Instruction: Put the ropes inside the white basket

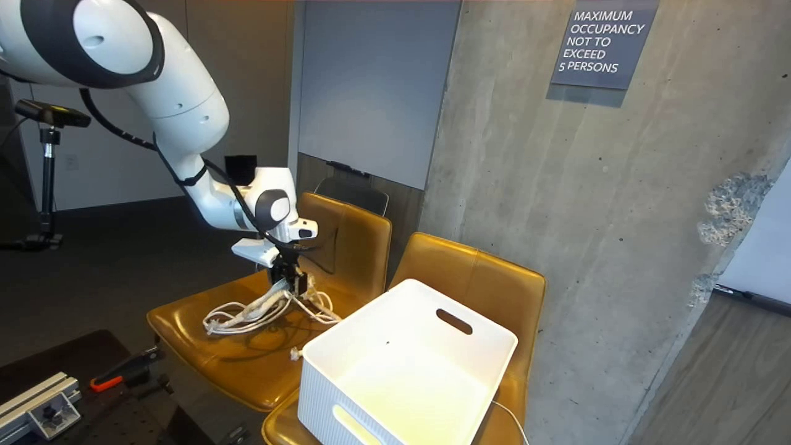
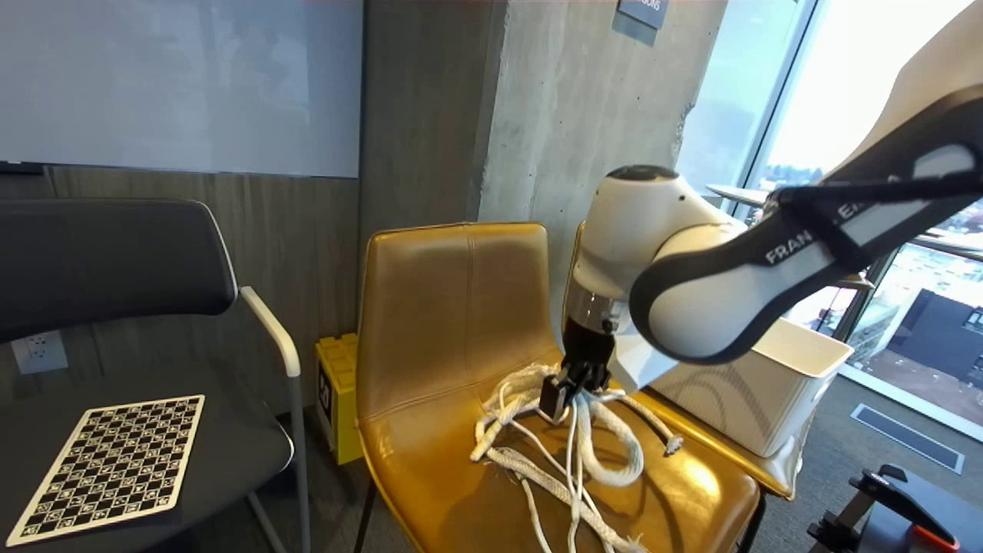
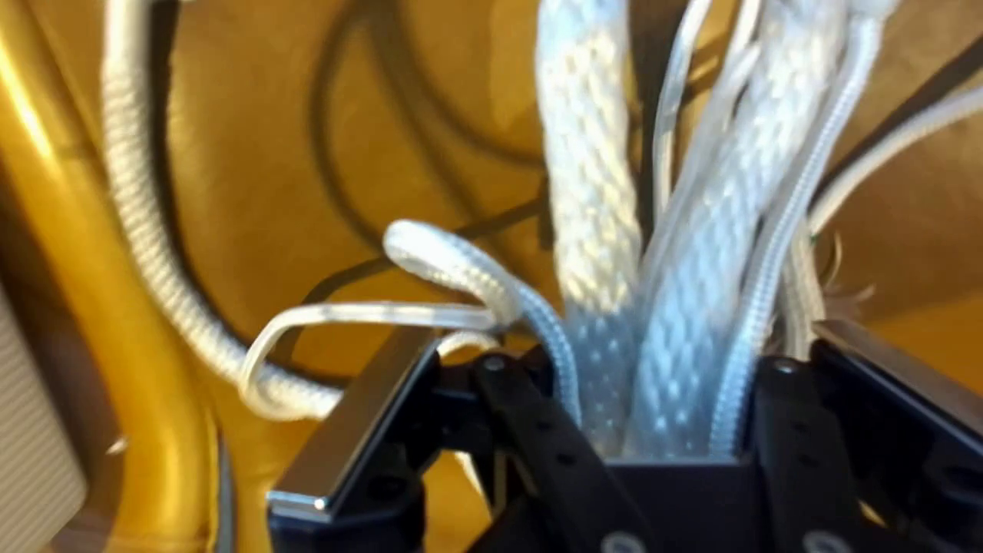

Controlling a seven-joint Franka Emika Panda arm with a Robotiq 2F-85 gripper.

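Looking well to the left of the gripper (image 2: 576, 392) in an exterior view, we find a dark chair (image 2: 115, 257) with a black-and-white checkered board (image 2: 115, 461) lying on its seat. Nearer the gripper, on that same side, stands a yellow box (image 2: 343, 407), just beside the ochre chair (image 2: 453, 307) over whose seat the gripper hangs. On this seat we see the ropes (image 2: 590, 457), a tangle of thick braided and thin cream-white strands spread beneath the gripper and to both sides of it; one thick loop curls just below. In the wrist view we observe the gripper's two fingers (image 3: 357, 430), several strands running between them and thin loops crossing the space beside the finger at the left of that view. One rope end (image 1: 295, 354) lies on the same seat, right of the gripper and near the white basket (image 1: 408, 334). The basket appears to the gripper's right in both exterior views, resting upright on a second ochre chair (image 1: 476, 266), its outer wall ribbed. We note that the white arm (image 2: 714, 315), to the gripper's right in an exterior view, hides part of it. Farther right and higher than the gripper in an exterior view, a sign (image 1: 602, 46) on the concrete wall (image 1: 575, 216) reads "MAXIMUM OCCUPANCY NOT TO EXCEED 5 PERSONS."
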